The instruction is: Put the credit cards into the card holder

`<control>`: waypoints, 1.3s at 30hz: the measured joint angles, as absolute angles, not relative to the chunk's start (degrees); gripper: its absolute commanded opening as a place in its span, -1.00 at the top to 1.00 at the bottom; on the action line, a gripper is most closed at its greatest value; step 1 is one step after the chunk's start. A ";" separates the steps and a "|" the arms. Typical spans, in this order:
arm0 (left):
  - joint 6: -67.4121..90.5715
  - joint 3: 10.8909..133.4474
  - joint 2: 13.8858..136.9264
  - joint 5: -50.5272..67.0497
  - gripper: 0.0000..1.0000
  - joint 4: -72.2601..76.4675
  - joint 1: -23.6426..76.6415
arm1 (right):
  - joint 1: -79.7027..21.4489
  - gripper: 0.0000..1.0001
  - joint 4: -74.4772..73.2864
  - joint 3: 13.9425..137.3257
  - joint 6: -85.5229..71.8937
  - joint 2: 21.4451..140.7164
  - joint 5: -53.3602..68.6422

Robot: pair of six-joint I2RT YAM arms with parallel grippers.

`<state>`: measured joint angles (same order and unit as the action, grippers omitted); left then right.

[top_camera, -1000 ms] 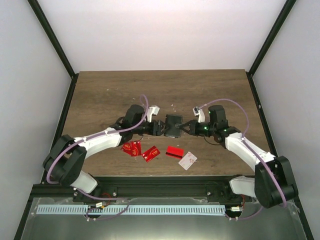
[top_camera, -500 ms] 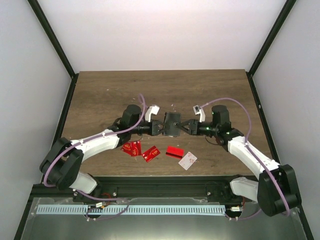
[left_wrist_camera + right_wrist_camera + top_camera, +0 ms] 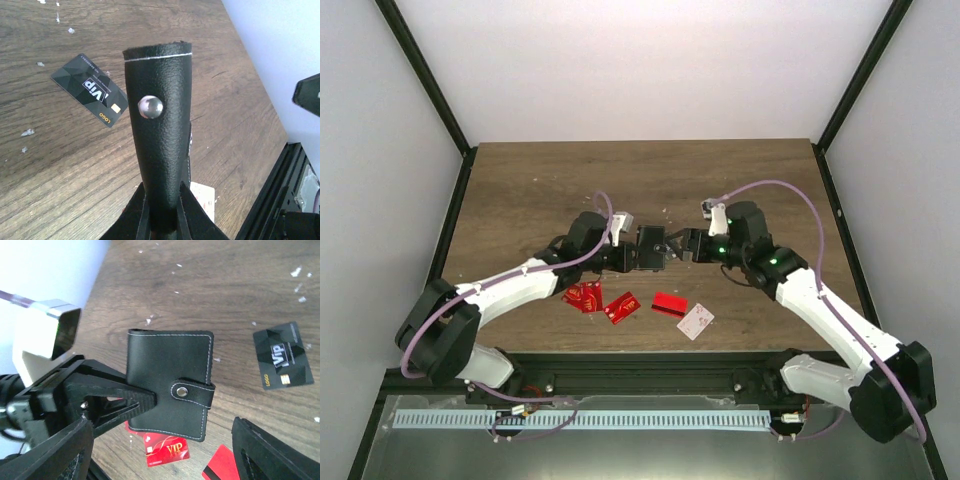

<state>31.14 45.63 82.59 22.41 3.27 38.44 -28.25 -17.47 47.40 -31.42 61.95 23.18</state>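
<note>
Wood-grain table [image 3: 520, 190], flecked with pale crumbs, lies under both my arms. The dark grey card [image 3: 90, 90] lies flat on it and reads "VIP", with "LOGO" in gold below. 1 red card [image 3: 166, 450] carries a gold "VIP". Other red cards [image 3: 621, 306] and 1 white card [image 3: 695, 321] lie in a row nearer my bases.

Both arms bend inward, so my grippers face each other over the table's middle. My left gripper [image 3: 161, 215] is clamped on 1 end of the card holder [image 3: 167, 380] and holds it above the wood, its stitched tab snapped down by a metal stud. My right gripper [image 3: 677, 248] faces the holder's free end — fingers spread wide, gripping nothing, not touching it.
</note>
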 measured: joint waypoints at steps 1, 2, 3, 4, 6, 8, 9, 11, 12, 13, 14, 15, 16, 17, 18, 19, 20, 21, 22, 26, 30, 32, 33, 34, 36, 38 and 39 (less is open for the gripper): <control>30.92 45.74 82.52 21.78 0.92 2.83 38.74 | -29.21 -0.53 -17.98 47.70 -31.90 62.26 21.74; 30.74 45.84 82.43 21.26 0.92 2.42 39.07 | -30.41 -0.53 -18.63 48.03 -32.47 62.76 19.94; 30.48 46.02 82.39 20.71 0.92 1.91 39.42 | -31.55 -0.52 -19.00 48.25 -32.95 63.42 18.44; 30.28 46.15 82.37 20.36 0.92 1.61 39.62 | -32.51 -0.50 -19.35 48.42 -33.30 64.14 17.30; 29.91 46.44 82.35 19.62 0.92 1.02 40.05 | -34.50 -0.49 -20.43 49.12 -34.24 66.32 14.70; 29.71 46.72 82.30 19.07 0.92 0.58 40.40 | -35.81 -0.48 -20.88 49.54 -34.89 68.47 12.91; 29.63 46.83 82.30 18.81 0.92 0.51 40.56 | -36.25 -0.47 -21.02 49.74 -35.16 69.43 12.29; 29.54 46.85 82.30 18.39 0.92 0.36 40.84 | -37.01 -0.44 -20.99 50.04 -35.46 71.42 11.60; 29.50 46.89 82.30 18.22 0.92 0.23 40.97 | -37.28 -0.43 -21.04 50.26 -35.62 72.36 11.38; 29.41 46.94 82.30 18.06 0.92 0.03 41.15 | -37.43 -0.42 -21.06 50.48 -35.68 73.19 11.18; 29.34 47.05 82.30 18.00 0.92 -0.14 41.30 | -37.52 -0.41 -21.15 50.83 -35.77 73.97 11.00; 29.32 47.16 82.30 17.98 0.92 -0.30 41.43 | -37.54 -0.40 -21.06 51.05 -35.83 74.52 10.79; 29.28 47.27 82.30 17.87 0.92 -0.38 41.58 | -37.58 -0.39 -20.95 51.09 -35.83 74.81 10.48; 29.17 47.40 82.28 17.76 0.92 -0.54 41.76 | -37.58 -0.38 -20.97 51.18 -35.86 75.02 10.20; 29.06 47.53 82.26 17.65 0.92 -0.60 41.95 | -37.60 -0.38 -20.95 51.29 -35.88 75.24 9.91; 28.91 47.64 82.24 17.56 0.92 -0.67 42.11 | -37.60 -0.38 -20.93 51.42 -35.88 75.50 9.63; 28.77 47.70 82.19 17.54 0.92 -0.75 42.28 | -37.60 -0.36 -20.93 51.55 -35.88 75.81 9.21; 28.62 47.75 82.11 17.37 0.92 -0.78 42.46 | -37.60 -0.35 -20.97 51.70 -35.90 76.18 8.80; 28.49 47.79 82.06 17.28 0.92 -0.93 42.59 | -37.60 -0.35 -20.91 51.77 -35.88 76.60 8.40; 28.34 47.90 81.91 16.40 0.92 -1.98 42.76 | -37.67 -0.34 -20.97 51.83 -35.97 78.15 7.31; 28.21 47.90 81.87 15.84 0.92 -2.57 42.98 | -37.80 -0.34 -21.41 52.18 -36.12 78.70 6.46; 28.08 47.97 81.73 15.59 0.92 -2.63 43.03 | -37.95 -0.34 -21.91 52.84 -36.10 78.91 6.13; 28.03 48.03 81.62 15.49 0.92 -2.63 43.03 | -37.98 -0.34 -22.00 53.04 -36.10 78.91 5.96; 27.99 48.16 81.49 15.40 0.92 -2.68 43.03 | -37.98 -0.34 -22.11 53.28 -36.10 78.91 5.89; 27.86 48.42 81.36 15.18 0.92 -2.72 43.03 | -37.98 -0.34 -22.50 53.84 -36.07 78.91 5.69; 27.68 48.62 81.17 15.03 0.92 -2.94 43.03 | -37.98 -0.34 -22.72 54.11 -36.07 78.91 5.56; 27.62 48.64 81.10 15.00 0.92 -3.09 43.03 | -38.00 -0.34 -22.92 54.26 -36.07 78.91 5.50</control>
<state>27.62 48.64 81.10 15.00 -3.09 43.03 -38.00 -22.92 54.26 -36.07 78.91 5.50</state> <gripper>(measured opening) 0.088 0.672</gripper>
